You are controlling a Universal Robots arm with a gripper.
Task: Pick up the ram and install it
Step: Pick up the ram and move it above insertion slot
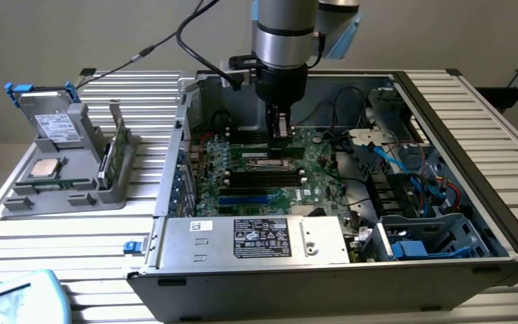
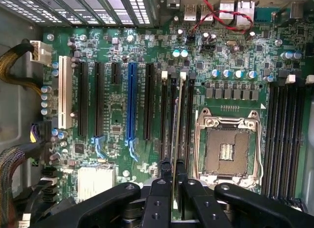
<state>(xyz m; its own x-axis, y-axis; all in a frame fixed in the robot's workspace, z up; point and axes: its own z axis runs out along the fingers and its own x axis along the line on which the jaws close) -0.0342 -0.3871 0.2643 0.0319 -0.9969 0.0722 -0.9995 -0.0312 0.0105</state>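
Your end effector [image 2: 172, 167] is pinching the ram [image 2: 178, 120], one finger on each face, near the middle of the stick. In the wrist view the ram shows edge-on as a thin pale line running away from the fingers, along the group of black slots [image 2: 169, 115] just beside the open socket [image 2: 226, 152]. Its far end sits by a white latch [image 2: 183, 75]. Can't tell whether its lower edge is in a slot or just above one. In the exterior view the arm [image 1: 283, 34] comes straight down into the open case [image 1: 475, 155], with the end effector low over the motherboard [image 1: 259, 179], near the middle. A blue slot [image 2: 131, 102] lies a few slots away from the ram, on the side away from the socket. The power supply [image 1: 254, 239] fills the case's near edge. On the bench [image 1: 43, 243], at the exterior view's left, a grey tray [image 1: 25, 202] holds a silver CPU [image 1: 45, 169] and a thin board [image 1: 112, 158] standing on edge, well apart from the end effector.
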